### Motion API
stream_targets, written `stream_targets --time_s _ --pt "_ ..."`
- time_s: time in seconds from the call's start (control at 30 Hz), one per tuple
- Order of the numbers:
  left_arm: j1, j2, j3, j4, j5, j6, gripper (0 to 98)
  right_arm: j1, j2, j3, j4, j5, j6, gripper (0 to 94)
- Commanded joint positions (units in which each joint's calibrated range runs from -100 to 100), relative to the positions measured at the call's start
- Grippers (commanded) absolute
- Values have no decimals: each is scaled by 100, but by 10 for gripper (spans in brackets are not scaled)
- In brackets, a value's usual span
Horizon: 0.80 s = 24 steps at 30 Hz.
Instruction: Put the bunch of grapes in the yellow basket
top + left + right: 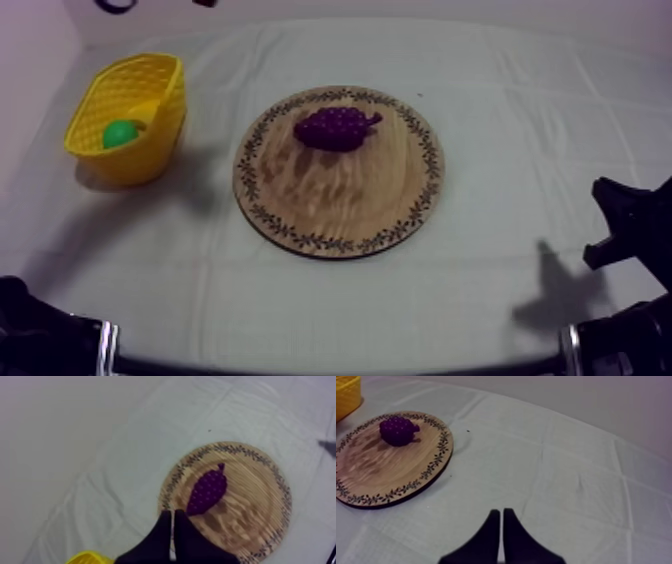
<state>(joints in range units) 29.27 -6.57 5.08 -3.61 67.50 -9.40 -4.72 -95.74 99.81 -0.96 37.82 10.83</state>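
Bunch of grapes [337,128] resting on wooden board [340,215].
Probably light, stiff, knobbly: best pinched across broad middle; left gripper [173,514] and right gripper [501,512] closed, empty.

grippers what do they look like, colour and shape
Both are black. The left gripper and the right gripper each have two smooth fingers that taper to a narrow tip, with no markings I can see.
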Motion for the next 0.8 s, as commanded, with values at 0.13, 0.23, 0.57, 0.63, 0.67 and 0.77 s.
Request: stream_targets --time_s 0.13,0.23,0.57,0.63,0.67,0.77 --pt "206 909 -320 17 -36 -29 0 -2 -1 -3 -4 0 -1 4" --pt "245 1264 -509 25 -11 -58 0 -2 -1 -3 -4 0 -1 4" --pt "279 1984 -925 140 501 -307 0 -2 -1 -3 -4 0 -1 4" --pt "287 2058 -997 149 555 -356 3 -2 -1 -3 -4 0 -1 4" --pt "290 2094 -1041 152 575 -368 8 -2 -1 -3 -4 0 -1 4" --pt "300 2190 -1188 144 655 -370 47 -2 -1 -3 -4 0 -1 4"
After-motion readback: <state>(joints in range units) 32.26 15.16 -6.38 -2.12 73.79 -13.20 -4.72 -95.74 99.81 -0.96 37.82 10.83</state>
